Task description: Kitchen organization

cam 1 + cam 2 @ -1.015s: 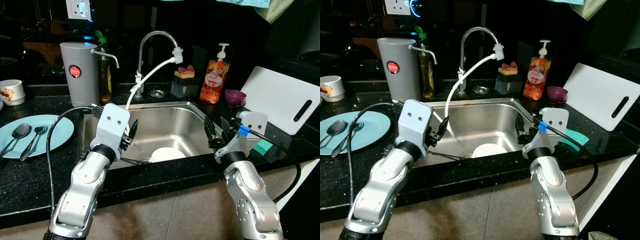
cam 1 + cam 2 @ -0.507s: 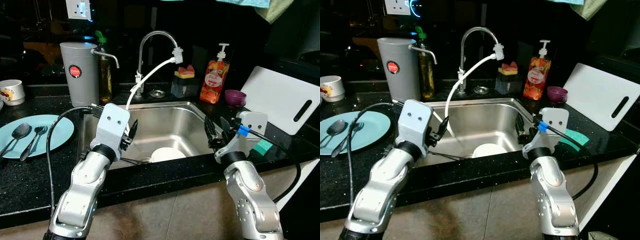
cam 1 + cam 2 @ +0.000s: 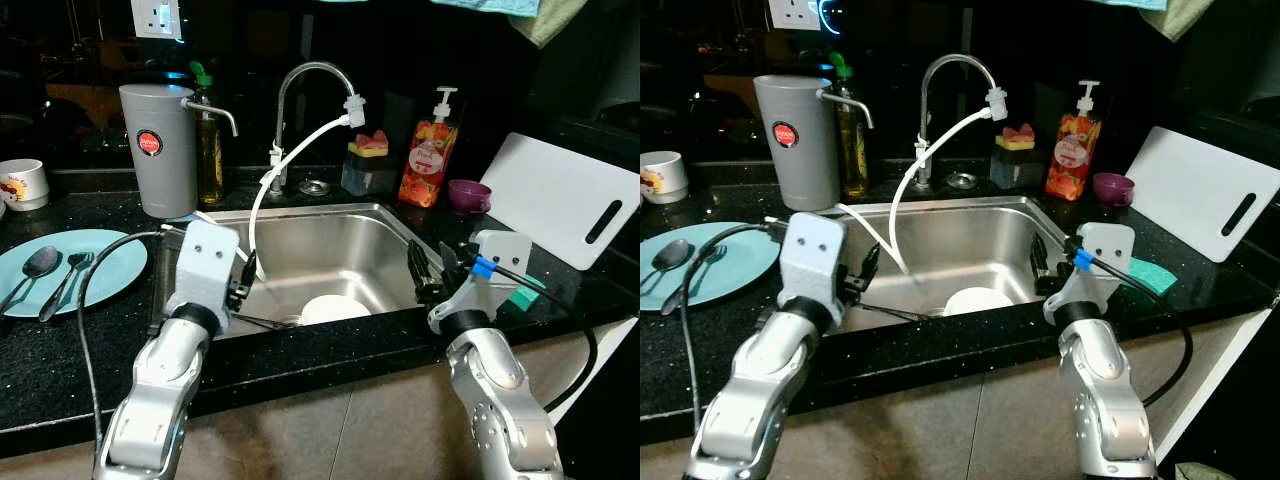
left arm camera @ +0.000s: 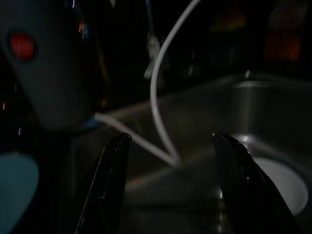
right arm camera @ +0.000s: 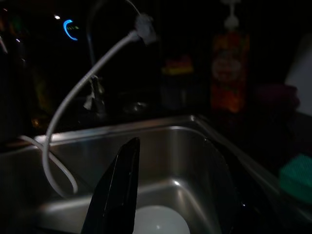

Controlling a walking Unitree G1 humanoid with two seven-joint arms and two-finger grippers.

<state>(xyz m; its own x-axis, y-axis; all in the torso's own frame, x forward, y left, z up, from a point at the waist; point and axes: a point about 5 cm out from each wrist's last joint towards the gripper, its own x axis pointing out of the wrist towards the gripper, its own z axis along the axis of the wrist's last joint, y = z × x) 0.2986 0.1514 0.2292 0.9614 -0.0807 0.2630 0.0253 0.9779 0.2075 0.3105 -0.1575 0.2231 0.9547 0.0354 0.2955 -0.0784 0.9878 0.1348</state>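
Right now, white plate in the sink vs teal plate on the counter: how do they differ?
The white plate lies down in the sink basin; the teal plate sits on the black counter to the robot's left. The white plate is bare; the teal plate carries cutlery. The teal plate looks larger. Both are round and lie flat.

The steel sink [image 3: 345,235] lies open from above between the left gripper [image 3: 243,283] and right gripper [image 3: 432,268], both spread-fingered at its front edge. A white hose [image 3: 262,190] loops down from the tap [image 3: 300,85] across the basin's left half, while a white plate [image 3: 332,309] covers the bottom near the drain.
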